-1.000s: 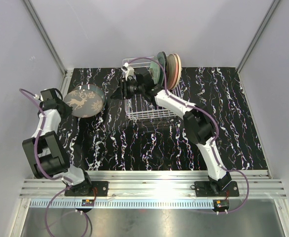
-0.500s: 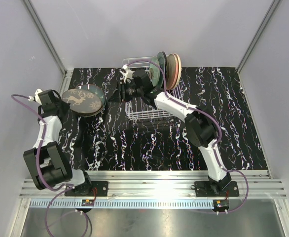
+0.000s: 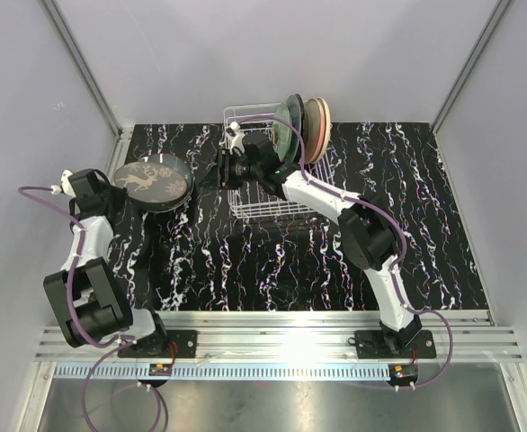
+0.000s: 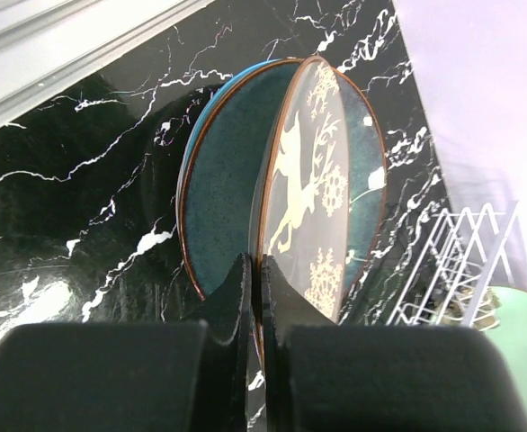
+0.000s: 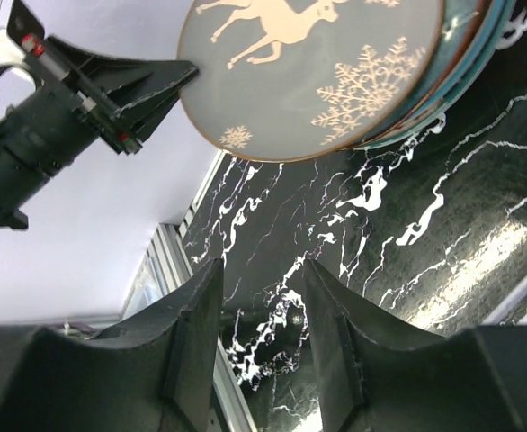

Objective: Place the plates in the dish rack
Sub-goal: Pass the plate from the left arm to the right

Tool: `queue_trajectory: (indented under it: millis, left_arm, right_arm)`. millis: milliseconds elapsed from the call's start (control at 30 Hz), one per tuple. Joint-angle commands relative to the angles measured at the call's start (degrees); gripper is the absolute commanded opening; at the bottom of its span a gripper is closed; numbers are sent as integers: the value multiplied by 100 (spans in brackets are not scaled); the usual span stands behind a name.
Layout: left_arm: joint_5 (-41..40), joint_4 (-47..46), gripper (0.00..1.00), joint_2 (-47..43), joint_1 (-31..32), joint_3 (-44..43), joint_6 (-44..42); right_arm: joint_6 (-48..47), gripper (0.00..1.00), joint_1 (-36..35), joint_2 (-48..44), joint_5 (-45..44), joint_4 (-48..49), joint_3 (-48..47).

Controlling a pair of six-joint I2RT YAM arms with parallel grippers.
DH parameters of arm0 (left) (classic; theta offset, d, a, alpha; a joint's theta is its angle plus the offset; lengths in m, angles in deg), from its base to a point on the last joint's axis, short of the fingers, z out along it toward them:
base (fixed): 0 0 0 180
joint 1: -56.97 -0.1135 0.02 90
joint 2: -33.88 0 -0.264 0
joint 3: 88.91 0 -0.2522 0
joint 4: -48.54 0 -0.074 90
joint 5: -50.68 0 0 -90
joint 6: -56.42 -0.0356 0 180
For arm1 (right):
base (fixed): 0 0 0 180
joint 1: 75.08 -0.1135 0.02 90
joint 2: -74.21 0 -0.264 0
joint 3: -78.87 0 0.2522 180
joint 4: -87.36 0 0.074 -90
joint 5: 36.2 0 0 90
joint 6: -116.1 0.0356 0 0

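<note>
A grey-brown deer plate [image 3: 152, 180] lies tilted on a teal plate [image 4: 223, 175] at the table's back left. My left gripper [image 3: 112, 193] is shut on the deer plate's [image 4: 322, 171] left rim, its jaws [image 4: 256, 266] pinching the edge. To the plate's right my right gripper [image 3: 212, 171] hovers open and empty, apart from it; in the right wrist view its fingers [image 5: 262, 270] frame bare table below the deer plate [image 5: 308, 72]. The white wire dish rack [image 3: 262, 205] holds a mint-green plate [image 3: 284, 126] and orange plates [image 3: 318, 126] upright at its far end.
The teal plates [image 5: 466, 49] stacked under the deer plate stay on the black marbled table [image 3: 245, 261]. Grey enclosure walls close off the left, back and right. The right arm's forearm [image 3: 308, 189] crosses over the rack.
My left gripper has shut on the deer plate's rim and risen slightly. The plate has been lifted slightly. My right gripper's jaws have widened a little.
</note>
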Motion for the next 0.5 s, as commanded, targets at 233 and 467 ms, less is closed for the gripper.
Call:
queue_trajectory:
  millis: [233, 467]
  left_arm:
    - [907, -1143, 0, -553, -362, 262, 927]
    - [1102, -1170, 0, -834, -406, 350, 849]
  right_arm:
    - [878, 50, -59, -108, -489, 199, -213]
    - [1080, 50, -50, 50, -454, 182, -397]
